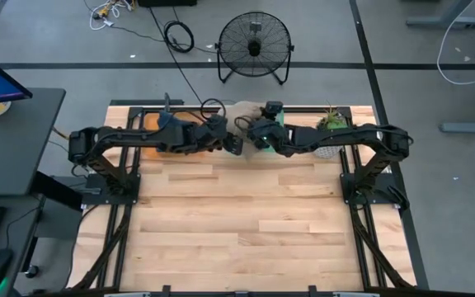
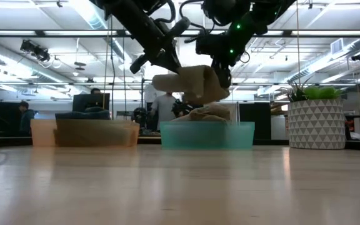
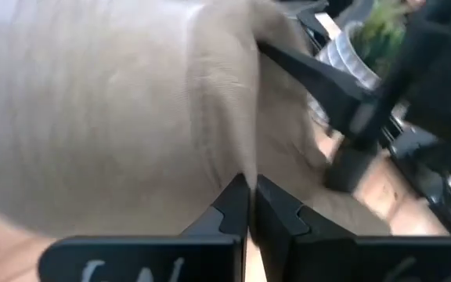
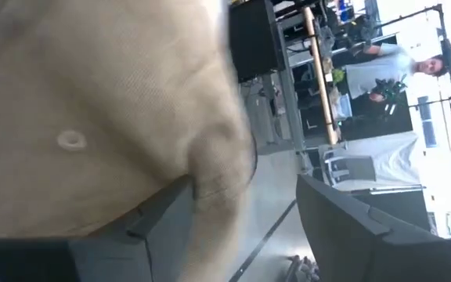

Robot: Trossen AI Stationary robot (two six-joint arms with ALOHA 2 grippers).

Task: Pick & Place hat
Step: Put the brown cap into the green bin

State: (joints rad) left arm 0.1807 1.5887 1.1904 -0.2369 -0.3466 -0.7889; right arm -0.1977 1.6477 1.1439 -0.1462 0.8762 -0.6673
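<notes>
A tan hat [image 2: 189,84] hangs above a teal bin [image 2: 207,134], pinched by the left hand [image 3: 249,205]; right hand [image 4: 245,207] spread, so placing remains.

Grey floor [image 1: 435,206] surrounds the wooden desk [image 1: 237,239]; a black fan [image 1: 255,46] stands beyond its far edge. Ceiling strip lights [image 2: 86,12] glow over a distant person [image 2: 165,106].
</notes>
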